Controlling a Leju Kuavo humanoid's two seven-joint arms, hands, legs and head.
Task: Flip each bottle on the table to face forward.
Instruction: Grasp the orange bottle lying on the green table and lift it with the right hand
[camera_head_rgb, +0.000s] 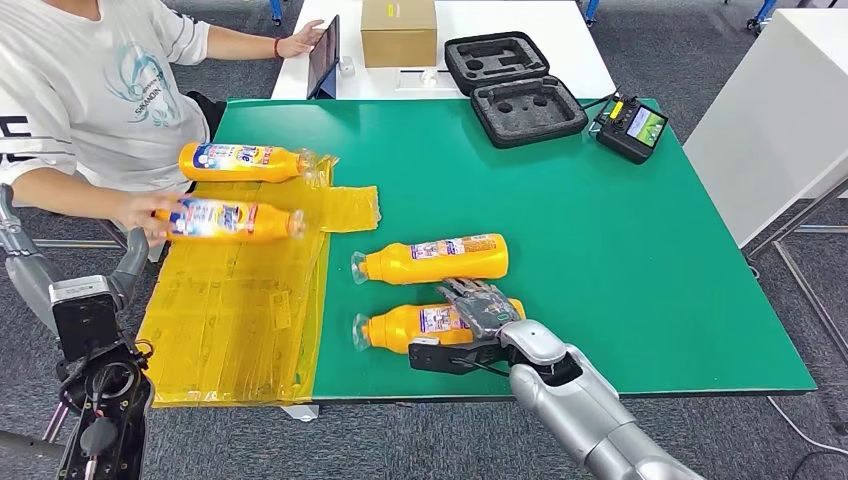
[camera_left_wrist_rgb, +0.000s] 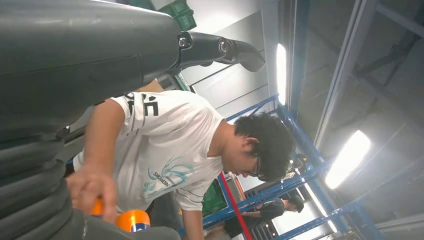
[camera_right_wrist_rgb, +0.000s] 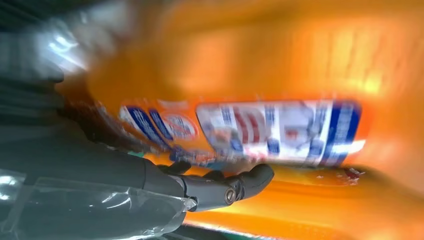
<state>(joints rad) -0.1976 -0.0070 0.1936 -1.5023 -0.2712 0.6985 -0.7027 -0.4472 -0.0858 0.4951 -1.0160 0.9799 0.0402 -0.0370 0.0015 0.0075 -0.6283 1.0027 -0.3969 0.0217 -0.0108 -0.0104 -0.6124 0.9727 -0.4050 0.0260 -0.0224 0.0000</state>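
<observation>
Looking down from the head view, the right hand (camera_head_rgb: 478, 308) lay over the nearest orange bottle (camera_head_rgb: 400, 326), its fingers (camera_head_rgb: 470, 296) draped across the label; a real grasp could not be confirmed. Just beyond the fingers lay a second bottle (camera_head_rgb: 432, 259), both on the green worktop (camera_head_rgb: 600, 250). A loose hold could let the round bottle roll off.

By the left wrist view, the left hand (camera_left_wrist_rgb: 60, 75) held nothing, fingers (camera_left_wrist_rgb: 235, 50) apart.

By the right wrist view, the blurred orange bottle body with its blue-white label touched the fingers (camera_right_wrist_rgb: 220, 186).
</observation>
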